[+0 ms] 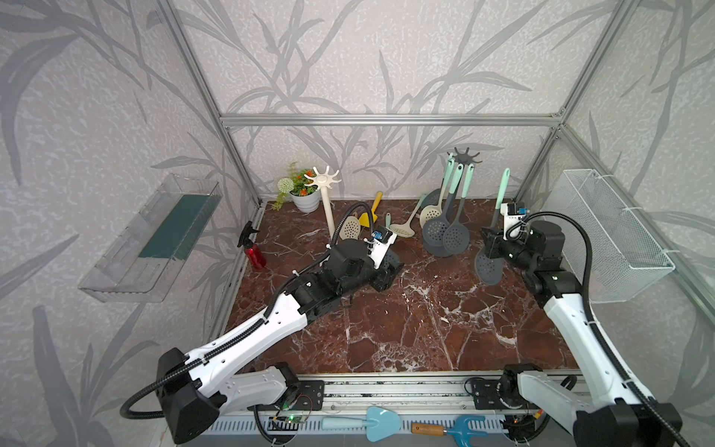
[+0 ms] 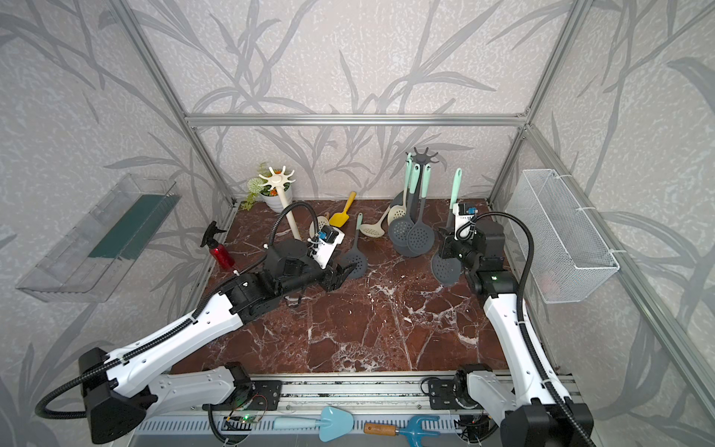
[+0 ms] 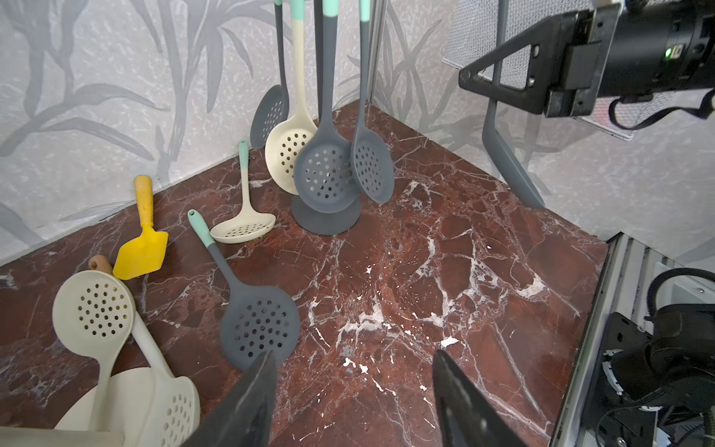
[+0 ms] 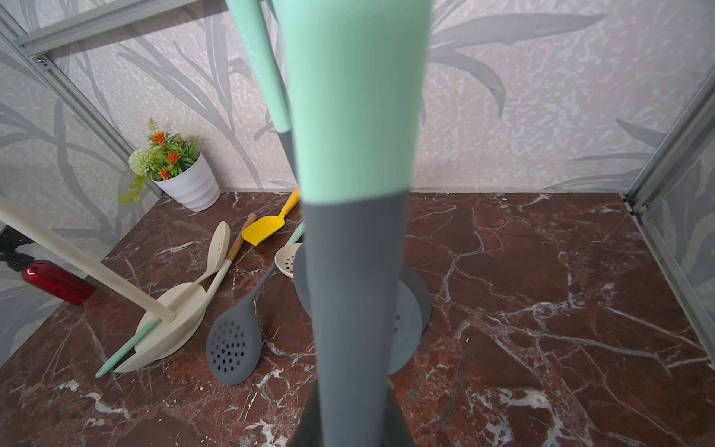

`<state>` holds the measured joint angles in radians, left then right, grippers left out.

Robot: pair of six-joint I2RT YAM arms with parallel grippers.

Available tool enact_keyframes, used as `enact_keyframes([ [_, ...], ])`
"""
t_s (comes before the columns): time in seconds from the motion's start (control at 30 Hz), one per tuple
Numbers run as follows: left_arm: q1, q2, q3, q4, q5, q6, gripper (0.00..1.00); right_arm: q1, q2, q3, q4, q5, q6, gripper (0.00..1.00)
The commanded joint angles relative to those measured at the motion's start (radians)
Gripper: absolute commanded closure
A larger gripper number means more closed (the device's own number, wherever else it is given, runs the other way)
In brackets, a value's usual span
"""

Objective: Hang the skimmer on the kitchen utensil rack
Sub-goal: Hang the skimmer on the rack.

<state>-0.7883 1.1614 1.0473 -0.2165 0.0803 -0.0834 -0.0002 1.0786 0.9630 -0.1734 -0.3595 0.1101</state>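
The grey skimmer [image 1: 488, 268] was held upright and clear of the table [image 1: 387, 329], its handle clamped in the right gripper [image 1: 490, 242]. It was just beside the grey rack [image 1: 466, 156] and not yet hung. The left gripper [image 3: 352, 358] was seen apart and empty, near a second skimmer [image 3: 259, 329] lying flat. A hook could be missed by the handle end. The crowded rack could be knocked or tipped if the skimmer were swung in too low.
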Motion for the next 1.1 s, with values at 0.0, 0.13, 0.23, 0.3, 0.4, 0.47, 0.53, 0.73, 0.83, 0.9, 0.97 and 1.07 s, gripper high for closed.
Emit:
enact_keyframes([
  [0.0, 0.042, 0.006, -0.013, 0.022, -0.010, 0.045, 0.31, -0.033, 0.057, 0.073, -0.003, -0.141, -0.038, 0.98],
  [0.13, 0.106, 0.015, -0.047, 0.055, 0.050, 0.066, 0.24, -0.048, 0.130, 0.149, -0.041, -0.177, -0.095, 0.97],
  [0.23, 0.144, 0.025, -0.055, 0.069, 0.111, 0.080, 0.14, -0.054, 0.194, 0.224, -0.102, -0.197, -0.147, 0.97],
  [0.3, 0.159, 0.029, -0.068, 0.090, 0.135, 0.079, 0.14, -0.062, 0.219, 0.256, -0.121, -0.214, -0.171, 0.97],
  [0.4, 0.182, 0.034, -0.085, 0.108, 0.177, 0.078, 0.14, -0.067, 0.265, 0.319, -0.175, -0.242, -0.215, 0.98],
  [0.47, 0.185, 0.036, -0.085, 0.096, 0.187, 0.091, 0.15, -0.069, 0.290, 0.358, -0.210, -0.237, -0.240, 0.98],
  [0.53, 0.187, 0.033, -0.094, 0.097, 0.187, 0.099, 0.15, -0.070, 0.310, 0.390, -0.242, -0.231, -0.269, 0.98],
  [0.73, 0.189, 0.022, -0.115, 0.107, 0.200, 0.111, 0.16, -0.072, 0.349, 0.442, -0.329, -0.206, -0.350, 0.97],
  [0.83, 0.191, 0.026, -0.119, 0.113, 0.204, 0.111, 0.16, -0.075, 0.351, 0.442, -0.336, -0.190, -0.362, 0.97],
  [0.9, 0.191, 0.030, -0.117, 0.111, 0.213, 0.111, 0.16, -0.079, 0.353, 0.442, -0.338, -0.180, -0.362, 0.97],
  [0.97, 0.190, 0.033, -0.116, 0.112, 0.219, 0.109, 0.16, -0.084, 0.351, 0.440, -0.335, -0.176, -0.354, 0.98],
  [1.07, 0.191, 0.032, -0.117, 0.112, 0.226, 0.108, 0.16, -0.093, 0.352, 0.437, -0.325, -0.174, -0.342, 0.98],
])
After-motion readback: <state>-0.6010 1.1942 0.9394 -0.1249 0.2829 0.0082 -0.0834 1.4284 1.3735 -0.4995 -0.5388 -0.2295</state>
